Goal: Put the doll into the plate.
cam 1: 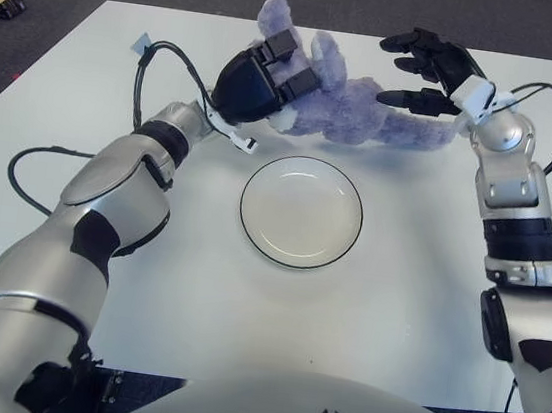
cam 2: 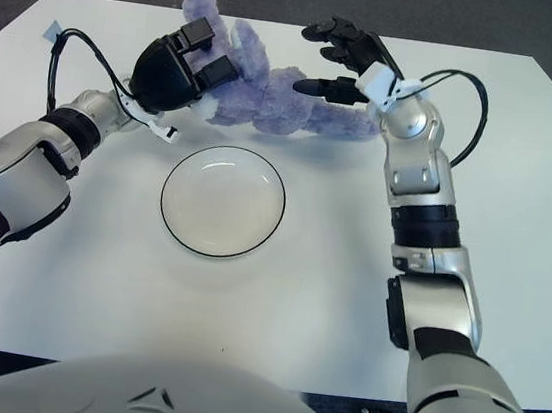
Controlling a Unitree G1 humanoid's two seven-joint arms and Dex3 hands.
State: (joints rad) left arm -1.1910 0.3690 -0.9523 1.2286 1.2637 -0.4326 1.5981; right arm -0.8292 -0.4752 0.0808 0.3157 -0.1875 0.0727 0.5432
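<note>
your left hand (cam 1: pixel 261 79) has its fingers clamped on the head end of the doll (cam 1: pixel 353 115), just beyond the far-left rim of the plate (cam 1: pixel 301 212). your right hand (cam 1: pixel 428 74) is beyond the plate's far-right side, at the doll's tail end, fingers spread and nearly straight, mostly past the plush's far edge; i can't tell if they actually touch it, and it doesn't look like a real grip. the doll stretches sideways between the two hands, past the plate's far edge. its left end looks raised off the table (cam 1: pixel 194 297); the rest seems to sag toward it.

progress call: grasp is done on the left side, transfer is not. plate holds nothing and no part of the doll overlaps it. what's left: bring the doll toward you until it's over the plate's centre, lower it, let go with the left hand.
</note>
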